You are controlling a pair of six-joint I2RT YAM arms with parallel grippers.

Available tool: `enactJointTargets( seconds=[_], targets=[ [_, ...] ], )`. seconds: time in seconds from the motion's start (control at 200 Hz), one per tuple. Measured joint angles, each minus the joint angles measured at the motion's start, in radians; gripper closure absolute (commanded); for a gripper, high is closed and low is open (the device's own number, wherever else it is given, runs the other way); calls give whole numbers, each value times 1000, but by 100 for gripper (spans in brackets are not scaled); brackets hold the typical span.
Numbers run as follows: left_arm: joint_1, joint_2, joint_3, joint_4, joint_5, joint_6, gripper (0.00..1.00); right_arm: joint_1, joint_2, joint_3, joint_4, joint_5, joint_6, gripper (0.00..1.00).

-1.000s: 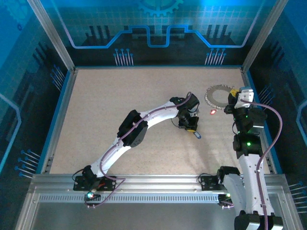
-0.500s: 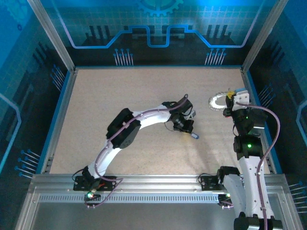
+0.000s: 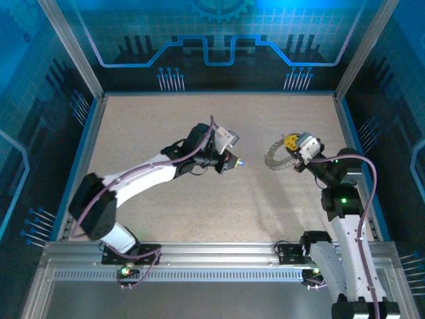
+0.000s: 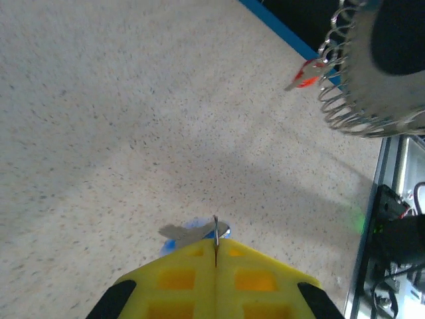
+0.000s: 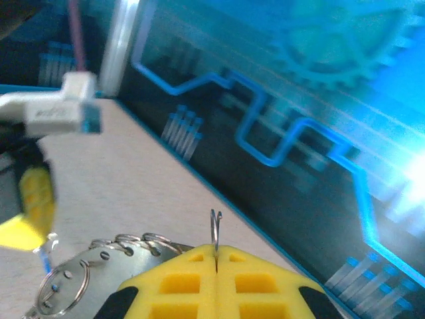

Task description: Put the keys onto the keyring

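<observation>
My left gripper [image 3: 232,161] is shut on the blue-headed key [image 3: 240,163], held above the middle of the table. In the left wrist view the yellow fingertips [image 4: 192,256] pinch its thin metal edge, and the blue key [image 4: 189,232] sticks out to the left. My right gripper [image 3: 291,142] is shut on the keyring [image 3: 272,159] and holds it tilted off the table. Its fingers [image 5: 192,262] clamp one small wire loop on the keyring [image 5: 86,279] rim. The red key [image 4: 307,72] hangs at the keyring [image 4: 372,93] edge, against one of its loops.
Speckled beige tabletop [image 3: 166,133] framed by a blue rim [image 3: 219,93] and metal posts. The left arm [image 3: 133,183] stretches diagonally across the left half. The right arm [image 3: 342,199] stands along the right edge. The two grippers face each other with a small gap between them.
The left gripper lifted the blue key off the table and swung back to the left. The right gripper carried the raised keyring left toward the centre; the red key moved with it.
</observation>
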Motion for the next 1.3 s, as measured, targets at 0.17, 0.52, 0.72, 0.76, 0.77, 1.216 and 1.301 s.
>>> enactJointTargets(
  seconds=[0.17,0.52,0.72,0.76,0.77,1.216,1.301],
  targets=[
    [0,-252,-200,111,0,216,100,165,97,122,-175,-211,-121,100],
    [16,-492,-282,150,70,447,100,426,242,270,-432,-414,-299,100],
    [16,-570,-300,145,115,531,100,550,272,250,-405,-360,-306,100],
    [16,-580,-303,145,125,548,100,563,273,240,-385,-351,-299,100],
    [16,-583,-304,145,127,553,100,566,275,238,-382,-348,-298,100],
    [16,-609,-307,68,206,711,100,614,412,261,-361,-318,-294,100],
    [16,-616,-307,37,224,747,100,614,413,266,-362,-318,-294,100]
  ],
)
